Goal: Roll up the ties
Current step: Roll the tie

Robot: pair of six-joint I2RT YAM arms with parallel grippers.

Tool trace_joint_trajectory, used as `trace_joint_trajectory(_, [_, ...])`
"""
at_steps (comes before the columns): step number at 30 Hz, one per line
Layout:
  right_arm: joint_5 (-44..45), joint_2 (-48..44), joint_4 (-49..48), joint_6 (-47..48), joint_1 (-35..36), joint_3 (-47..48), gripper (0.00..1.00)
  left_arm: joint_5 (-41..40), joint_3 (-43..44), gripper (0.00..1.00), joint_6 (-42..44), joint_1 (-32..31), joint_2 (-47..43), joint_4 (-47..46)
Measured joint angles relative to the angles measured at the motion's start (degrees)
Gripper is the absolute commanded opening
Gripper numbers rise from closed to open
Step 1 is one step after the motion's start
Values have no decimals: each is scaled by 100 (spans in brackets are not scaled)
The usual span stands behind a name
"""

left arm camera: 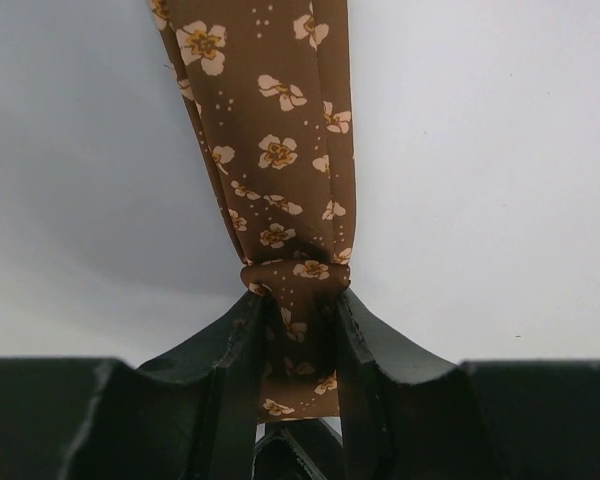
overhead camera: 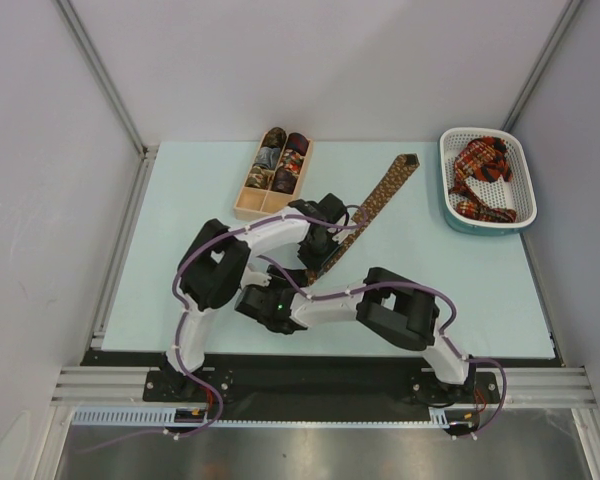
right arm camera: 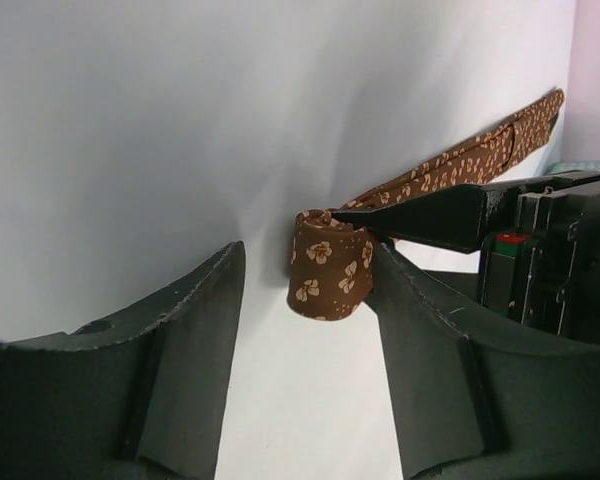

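A brown tie (overhead camera: 375, 205) with small gold flowers lies diagonally on the pale table, its far end toward the back right. My left gripper (overhead camera: 319, 260) is shut on its near end, which is folded into a small roll (left arm camera: 295, 275) that sticks out past the fingers (left arm camera: 370, 335). My right gripper (right arm camera: 302, 262) is open, just in front of the left one (overhead camera: 296, 285). The roll (right arm camera: 330, 270) hangs between its fingers, touching or almost touching the right finger (right arm camera: 420, 330). Red plaid ties (overhead camera: 480, 170) lie in the white basket (overhead camera: 450, 205).
A light wooden divided box (overhead camera: 243, 208) at the back middle holds several rolled ties (overhead camera: 285, 160). The white basket stands at the back right, near the table's right edge. The left gripper's black body (right arm camera: 550, 250) fills the right side of the right wrist view.
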State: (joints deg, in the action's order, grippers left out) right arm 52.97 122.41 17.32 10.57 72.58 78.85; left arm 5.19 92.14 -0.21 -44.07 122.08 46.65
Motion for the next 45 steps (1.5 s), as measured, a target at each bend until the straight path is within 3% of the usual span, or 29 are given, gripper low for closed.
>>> trace_joint_trajectory(14, [304,170,457,-129,-133,114,55,-2,160,36,-39,0,101,170])
trace_joint_trajectory(26, [291,275,501,-221,-289,59,27,9,164,35,-42,11,107,168])
trace_joint_trajectory(33, [162,271,509,-216,-328,55,1,13,175,37,-42,13,114,173])
trace_joint_trajectory(36, [57,225,509,-186,-350,39,0,20,175,43,-42,13,114,173])
trace_joint_trajectory(42, [-238,79,461,-129,-404,-52,0,186,173,72,-140,11,79,136])
trace_joint_trajectory(45, [-245,79,455,-101,-404,-57,0,275,155,78,-155,0,20,107])
